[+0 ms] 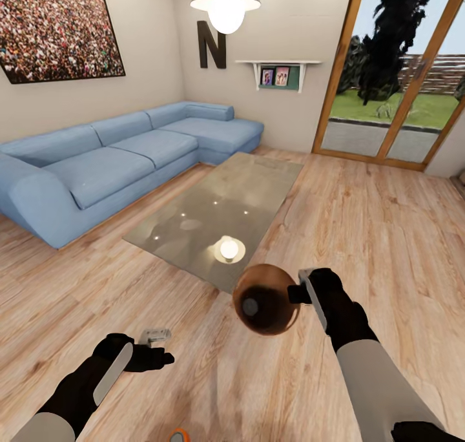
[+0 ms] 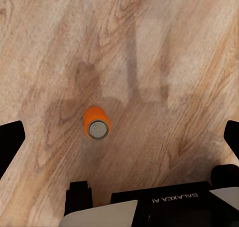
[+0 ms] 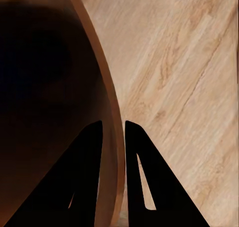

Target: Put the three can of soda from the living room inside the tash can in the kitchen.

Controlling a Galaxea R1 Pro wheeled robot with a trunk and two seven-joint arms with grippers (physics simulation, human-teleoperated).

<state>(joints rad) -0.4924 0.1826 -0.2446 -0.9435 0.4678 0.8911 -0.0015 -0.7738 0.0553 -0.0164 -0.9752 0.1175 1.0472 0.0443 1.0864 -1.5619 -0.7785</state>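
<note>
So the right gripper [image 1: 302, 293] is hanging onto the trash can [image 1: 266, 300] by its rim, holding it up above the wood floor [image 1: 361, 235] just in front of the glass coffee table [image 1: 219, 219]. In the right wrist view the two fingers [image 3: 87, 172] are pinching the bin's wall [image 3: 112, 117], one inside and one outside, so it's clamped tight. There's a grey round thing sitting in the bin's dark inside [image 1: 250, 307], looking like a can top. The left gripper [image 1: 157, 345] is hovering low with its jaws spread wide and holding nothing. One soda can [image 2: 96, 123] is standing upright on the floor right below it, also peeking in at the bottom edge of the head view [image 1: 179, 435]. The blue sofa [image 1: 123, 157] is sitting beyond the table.
</note>
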